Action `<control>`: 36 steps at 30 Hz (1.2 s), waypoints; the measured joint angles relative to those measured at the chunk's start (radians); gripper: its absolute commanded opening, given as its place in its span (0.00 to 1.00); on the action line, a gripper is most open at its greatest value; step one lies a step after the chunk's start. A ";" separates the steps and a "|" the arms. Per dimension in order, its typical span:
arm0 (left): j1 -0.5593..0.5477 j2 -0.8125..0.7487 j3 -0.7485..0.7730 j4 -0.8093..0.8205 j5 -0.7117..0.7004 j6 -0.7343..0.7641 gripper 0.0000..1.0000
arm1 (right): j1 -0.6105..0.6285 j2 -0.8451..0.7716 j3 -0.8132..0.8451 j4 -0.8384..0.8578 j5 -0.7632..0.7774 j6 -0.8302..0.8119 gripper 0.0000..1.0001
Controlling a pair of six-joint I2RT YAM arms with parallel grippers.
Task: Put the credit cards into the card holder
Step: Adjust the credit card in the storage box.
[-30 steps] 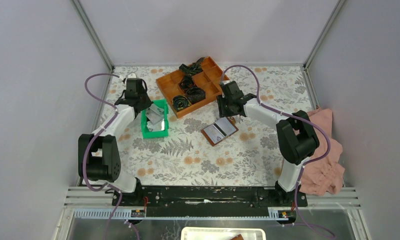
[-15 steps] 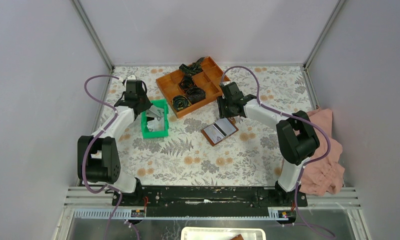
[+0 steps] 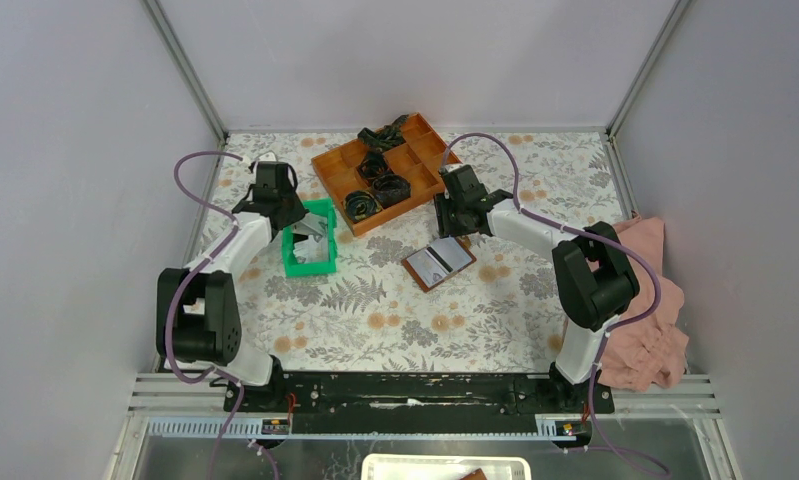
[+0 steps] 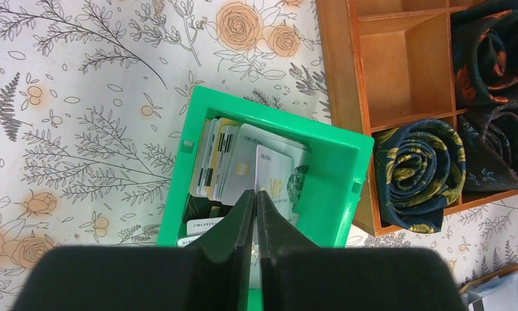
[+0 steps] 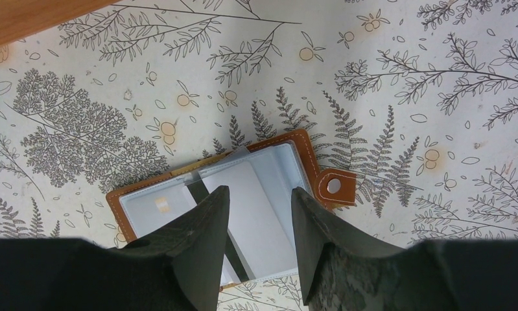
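Note:
Several credit cards [image 4: 220, 162] stand on edge in a green tray [image 4: 324, 194]. My left gripper [image 4: 255, 192] is over the tray, shut on one pale card marked VIP [image 4: 273, 178], held edge-on between the fingers. In the top view it [image 3: 293, 222] sits at the tray's [image 3: 297, 266] far left end. The brown card holder [image 5: 308, 146] lies open on the table with its snap tab [image 5: 334, 186] to the right and pale cards in its pockets. My right gripper [image 5: 259, 191] is open just above it, and is at its far side in the top view [image 3: 453, 228]. The holder [image 3: 438, 263] lies mid-table.
An orange compartment tray [image 3: 327, 168] with dark rolled items [image 4: 418, 168] stands behind the green tray, its wooden wall [image 4: 343, 78] close to the right of it. A pink cloth [image 3: 650, 300] lies at the table's right edge beside the right arm.
My left gripper has shifted slightly at the green tray and a card now stands tilted at its fingers. The right arm has barely moved.

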 measured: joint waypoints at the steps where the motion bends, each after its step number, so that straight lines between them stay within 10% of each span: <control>1: 0.000 0.002 0.000 0.000 0.004 0.000 0.10 | 0.000 0.000 -0.001 0.000 0.000 0.000 0.47; 36: -0.013 -0.123 -0.071 -0.016 -0.207 -0.106 0.46 | 0.127 -0.023 0.049 0.010 0.000 -0.036 0.48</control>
